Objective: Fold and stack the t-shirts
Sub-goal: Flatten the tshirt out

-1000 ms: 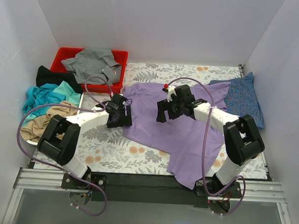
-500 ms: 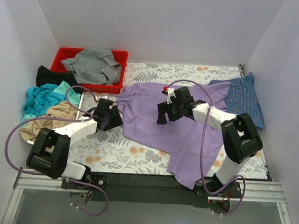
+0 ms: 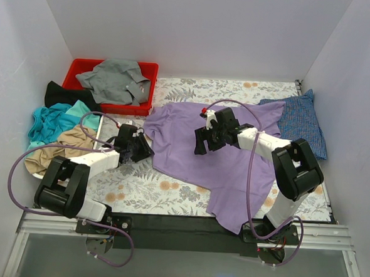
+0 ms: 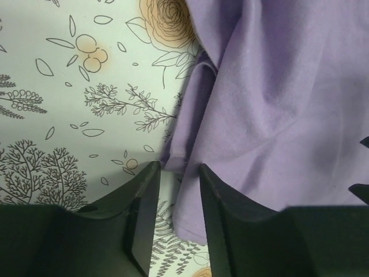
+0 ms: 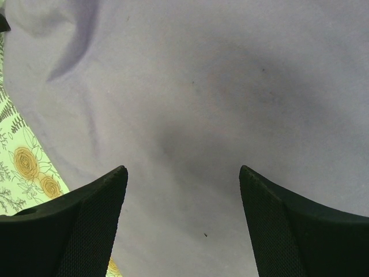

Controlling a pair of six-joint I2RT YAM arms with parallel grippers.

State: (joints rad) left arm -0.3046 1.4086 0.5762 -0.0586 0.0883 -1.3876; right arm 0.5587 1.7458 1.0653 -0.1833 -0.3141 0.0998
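Floral-printed table cover (image 3: 145, 187) spreads over the table between plain white walls, and the lavender t-shirt (image 3: 224, 163) lies rumpled across its middle and right. Nearest the arm bases, the shirt's lower end hangs to the near edge of the cover, well behind the right pincer (image 3: 204, 139).

The left pincer (image 3: 140, 149) sits low over the cover at the shirt's left edge. In the left wrist view its fingers (image 4: 144, 199) are drawn in to a slim gap, and a bunched fold of the shirt's edge lies right at their tips, filling that gap. Whether they already pinch the fold I cannot tell. Bare cover shows left of the tips, purple cloth to their right and ahead.

The right pincer hangs over the shirt's middle, well to the right of the left one, its jaws spread wide with nothing held. From the right wrist, smooth lavender cloth fills the space between and ahead of its fingers (image 5: 86, 225), with a strip of cover off to the left.

Beyond and right of the right pincer, the blue checked t-shirt (image 3: 302, 124) lies at the cover's far right corner. Left of the left pincer, off the cover, lie the tan t-shirt (image 3: 42, 158), the teal t-shirt (image 3: 48, 121) and the black t-shirt (image 3: 62, 93), heaped together. Farthest, beyond the left pincer, a red bin (image 3: 79, 63) holds the grey t-shirt (image 3: 113, 77).
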